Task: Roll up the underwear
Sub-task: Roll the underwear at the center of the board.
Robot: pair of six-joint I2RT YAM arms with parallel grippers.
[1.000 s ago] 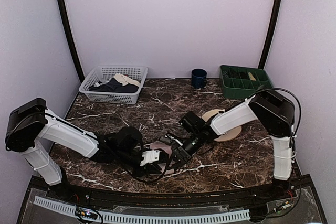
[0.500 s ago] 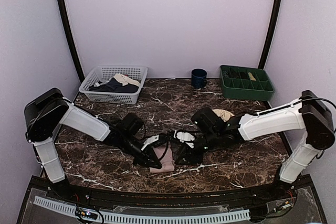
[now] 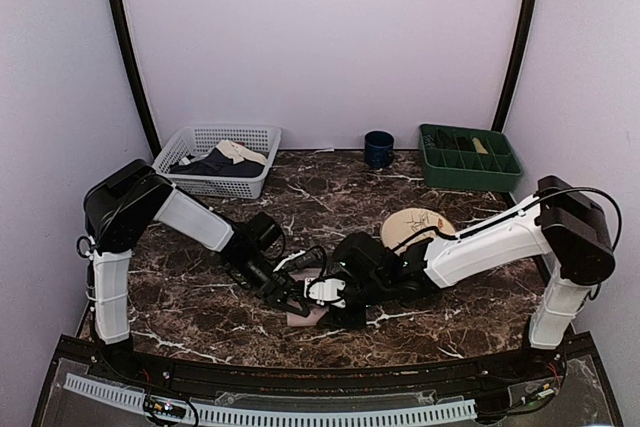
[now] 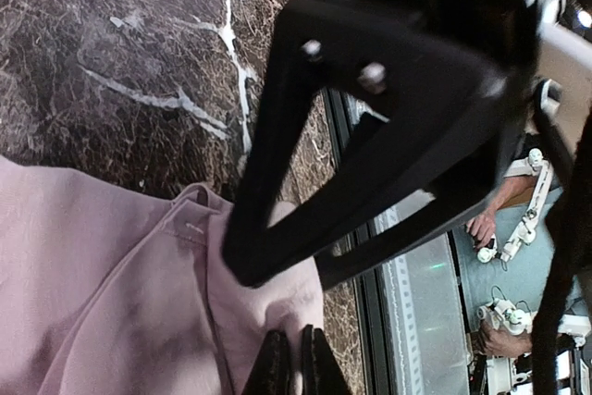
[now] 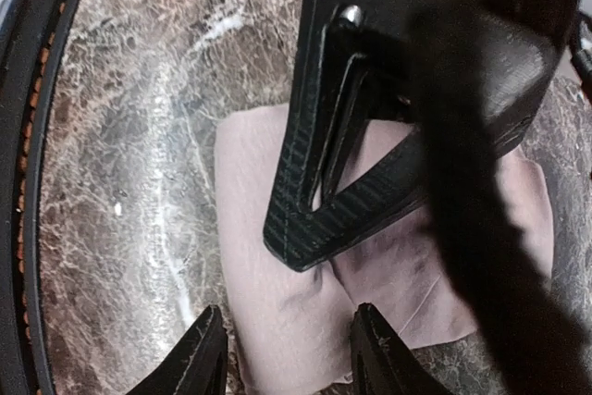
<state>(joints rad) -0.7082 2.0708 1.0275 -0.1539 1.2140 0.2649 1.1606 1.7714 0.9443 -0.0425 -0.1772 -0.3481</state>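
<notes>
Underwear [image 5: 277,302] lies bunched; left gripper [image 4: 294,369] is clamped on a fold, likely anchoring it, while right gripper [image 5: 289,344] straddles it, fingers apart, gripping nothing.

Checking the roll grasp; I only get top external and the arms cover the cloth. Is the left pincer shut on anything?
Observer: The left wrist view shows the left pincer shut, tips down on the pink underwear. I cannot tell whether a fold is caught between them.
Operator: Right one?
Observer: The right wrist view shows the right pincer open, with the edge of the underwear lying between its fingers and nothing clamped.
Operator: Any roll formed?
Observer: None that I can see. In the right wrist view the cloth lies in flat overlapping folds on the marble table.
</notes>
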